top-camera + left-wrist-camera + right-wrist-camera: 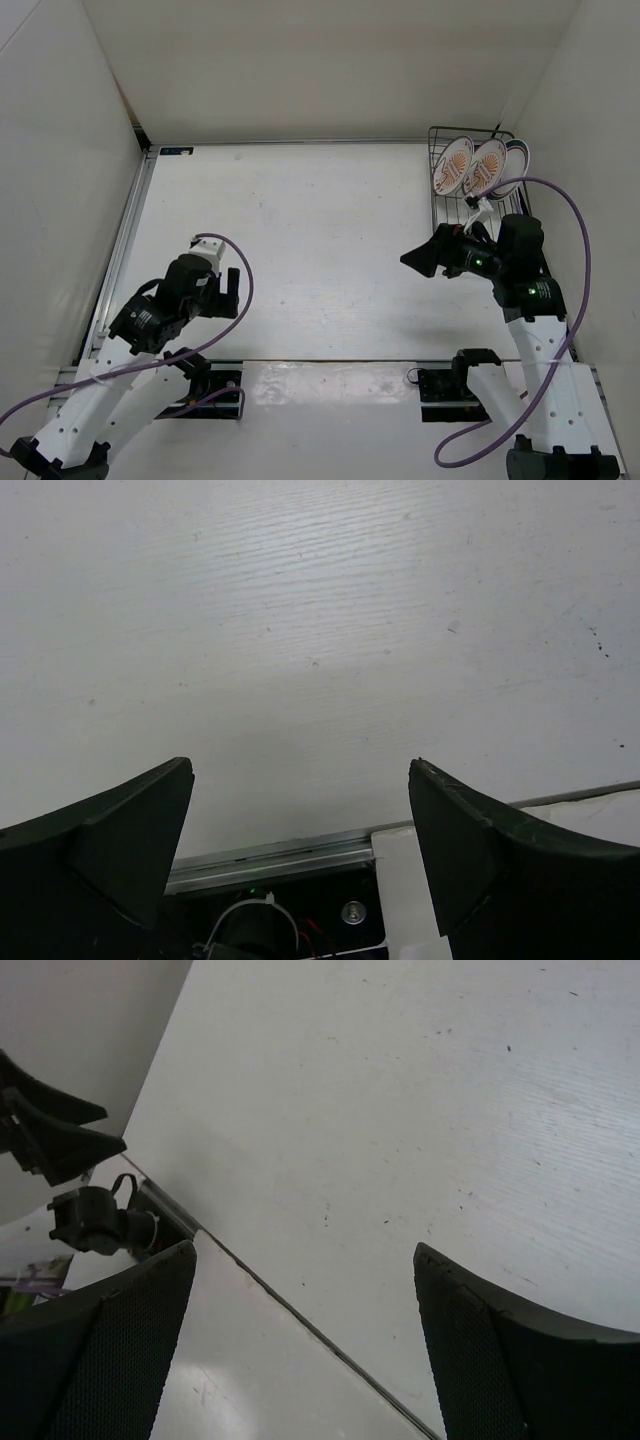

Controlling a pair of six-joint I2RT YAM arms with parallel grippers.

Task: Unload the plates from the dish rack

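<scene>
Nearest, we are seeing the two white arms [545, 345] rising from the table's near edge, each one trailing a glossy purple cable [586, 260] that is looping in a smooth curve. Our left gripper [300, 768] is hanging well above the table [330, 220] with its jaws spread wide and nothing lying between them. Its fingers [120, 830] are showing as matte black wedges with blunt, angled tips. Under them we are catching a strip of brushed metal rail [280, 865] running along the board's edge.

Our right gripper [305, 1250] is likewise standing fully released and gripping nothing, and its fingers are showing a fine dotted mesh texture on their inner faces. From above it is pointing leftward, sitting just beside the near end of the dish rack [470, 130] without touching the plates [487, 165]. The table is reading as a flat white board with a faint wood-like grain and a few dark specks.

Farther back, in the far right corner, the dish rack is standing as a boxy frame of thin black wire, close against the smooth white walls [320, 60]. The plates are sitting upright on edge inside it, three round white discs leaning slightly and overlapping in a row. Two are carrying an orange sunburst centre. The third plate [517, 158], rightmost, is showing a dark ringed rim.
</scene>
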